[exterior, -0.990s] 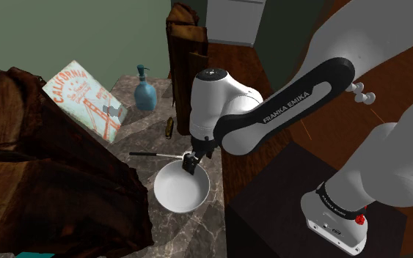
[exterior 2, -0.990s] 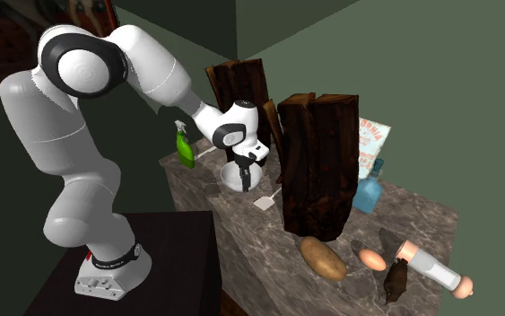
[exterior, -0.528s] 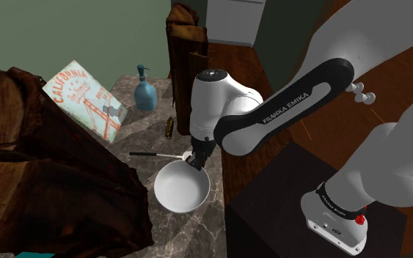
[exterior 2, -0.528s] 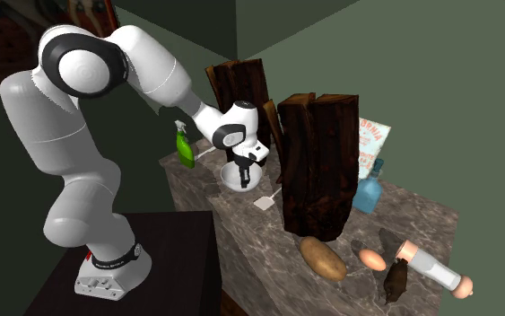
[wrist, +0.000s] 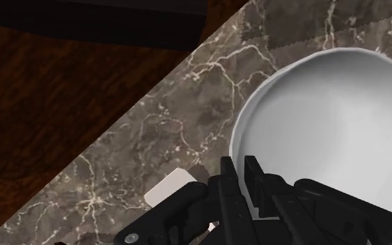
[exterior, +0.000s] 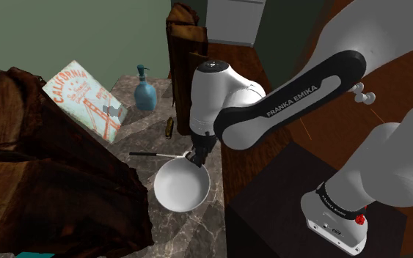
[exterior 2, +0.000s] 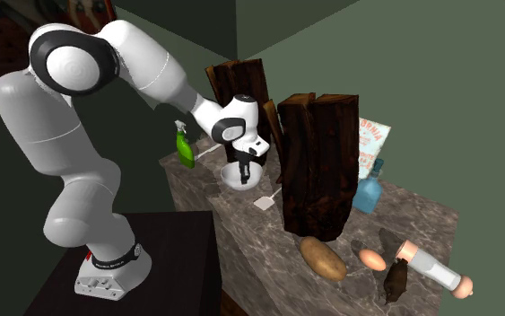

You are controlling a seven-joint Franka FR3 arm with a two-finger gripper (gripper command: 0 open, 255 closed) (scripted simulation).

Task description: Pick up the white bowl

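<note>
Evidently, a grip on the rim was the step in hand.

From the shoulder view, the white bowl [exterior: 182, 187] was seen standing upright on the marbled counter [exterior: 140, 124], close to the edge that faced the stand. The end effector [exterior: 194, 157] was set on the part of the rim toward the arm. A spatula [exterior: 153, 155] was laid just beside that rim, and a blue bottle [exterior: 145, 89] was placed well apart, farther back.

From the second exterior view, the bowl [exterior 2: 239, 179] was found between a green spray bottle [exterior 2: 185, 146] and a tall block of dark wood [exterior 2: 317, 166], with the end effector [exterior 2: 246, 167] directly over it.

From the wrist view, the fingers [wrist: 226, 174] were seen drawn nearly together, one outside the wall of the bowl [wrist: 326, 118] and one inside it. The end effector [wrist: 239, 166] was therefore judged to be clamped on the thin rim. The pale blade of the spatula [wrist: 170, 188] lay on the counter [wrist: 152, 118] just beside the fingers.

The bowl was judged to be stiff, fairly light, and smooth enough to be slippery. Its material could not be told, but breakage on a drop was to be feared. With the hold taken at one side, the far side would be expected to sag as the bowl was raised. A firm pinch set deep over the rim and a slow, straight lift were thought to be called for.
</note>
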